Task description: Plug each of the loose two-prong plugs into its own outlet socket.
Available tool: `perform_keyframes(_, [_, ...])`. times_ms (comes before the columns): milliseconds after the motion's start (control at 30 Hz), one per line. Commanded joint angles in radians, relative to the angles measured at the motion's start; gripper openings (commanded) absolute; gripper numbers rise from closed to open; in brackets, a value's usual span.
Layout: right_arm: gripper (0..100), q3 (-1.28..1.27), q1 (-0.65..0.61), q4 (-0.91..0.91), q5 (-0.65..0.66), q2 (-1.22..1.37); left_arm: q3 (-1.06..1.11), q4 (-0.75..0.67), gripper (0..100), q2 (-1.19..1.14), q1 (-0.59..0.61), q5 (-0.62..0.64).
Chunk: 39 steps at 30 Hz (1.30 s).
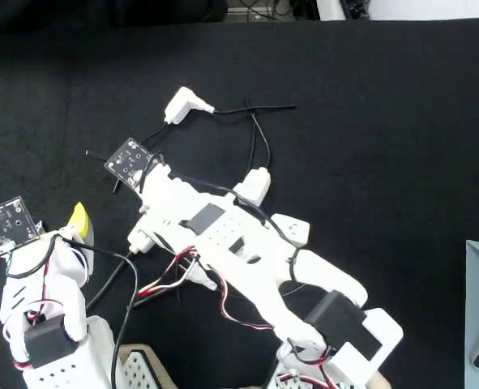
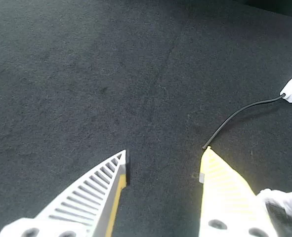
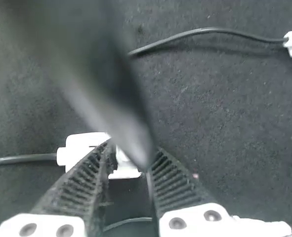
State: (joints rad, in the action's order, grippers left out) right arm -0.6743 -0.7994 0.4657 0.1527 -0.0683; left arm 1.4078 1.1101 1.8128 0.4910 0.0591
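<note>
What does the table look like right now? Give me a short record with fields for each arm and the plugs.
surface: black cloth
left gripper: fingers open, above bare cloth
right gripper: fingers shut on white plug, which has a cable trailing from it
loose plug: white, lying on the cloth at the far side, black cable attached

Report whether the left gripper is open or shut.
Open: the left gripper has its fingers wide apart, with bare black cloth between them.
</note>
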Motion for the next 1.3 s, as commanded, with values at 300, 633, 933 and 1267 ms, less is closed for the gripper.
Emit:
perform_keyframes(300, [1.2, -0.031, -0.008, 0.018, -0.002, -0.005, -0.004, -0.014, 24, 0.006, 0.008, 0.005])
perform_keyframes(633, [1.2, -0.053, -0.008, 0.023, -0.002, -0.004, -0.004, -0.014, 24, 0.006, 0.010, 0.005])
perform_keyframes(933, [1.1, -0.056, -0.006, -0.025, 0.000, 0.119, -0.004, -0.012, 24, 0.006, 0.008, 0.003])
perform_keyframes(1267, [1.5, -0.048, -0.014, 0.020, 0.006, 0.119, -0.002, -0.011, 25, 0.005, 0.007, 0.002])
